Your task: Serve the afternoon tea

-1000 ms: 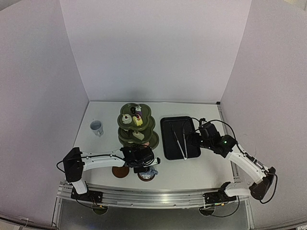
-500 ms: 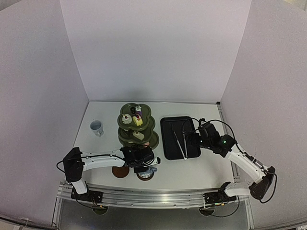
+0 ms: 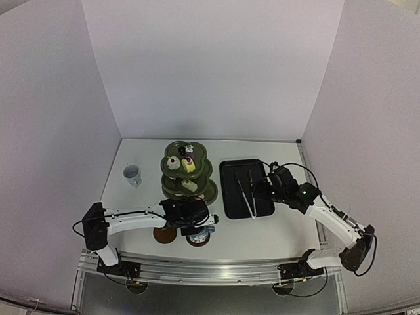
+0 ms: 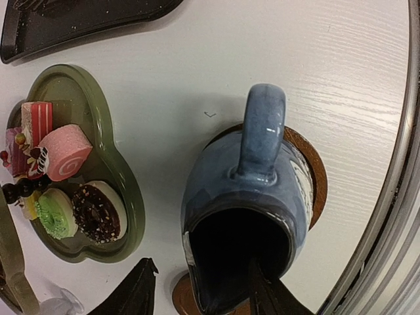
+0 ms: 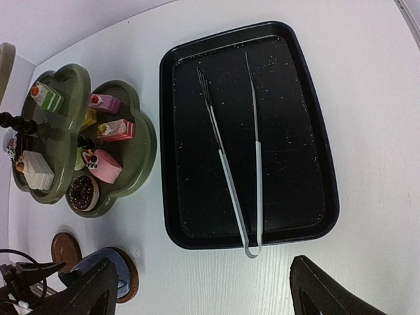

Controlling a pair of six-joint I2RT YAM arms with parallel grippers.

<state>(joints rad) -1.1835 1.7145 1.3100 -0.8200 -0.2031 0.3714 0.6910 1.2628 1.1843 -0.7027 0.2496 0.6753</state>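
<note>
Evidently the dark blue jug point(image 4: 249, 197) is set down: it stands upright on one round brown saucer point(image 4: 316, 177) by the front edge of the white table point(image 3: 262, 236), near the dark green three-tier stand point(image 3: 187, 172) that carries the pastries point(image 4: 65, 147). The left gripper point(image 4: 200, 262) hangs over it with jaws apart, one finger inside the jug's mouth and the other outside, clear of its wall, so nothing is clamped. The step in hand looks like placing the jug; next this gripper should rise straight up, lest the inner finger catch the rim. The second saucer point(image 5: 65, 248) lies bare and the pale blue cup point(image 3: 132, 174) stands well apart at the left — probably the next fetch. The right gripper point(image 5: 203, 275), jaws wide, hovers by the black tray point(image 5: 308, 164) holding metal tongs point(image 5: 258, 190).
</note>
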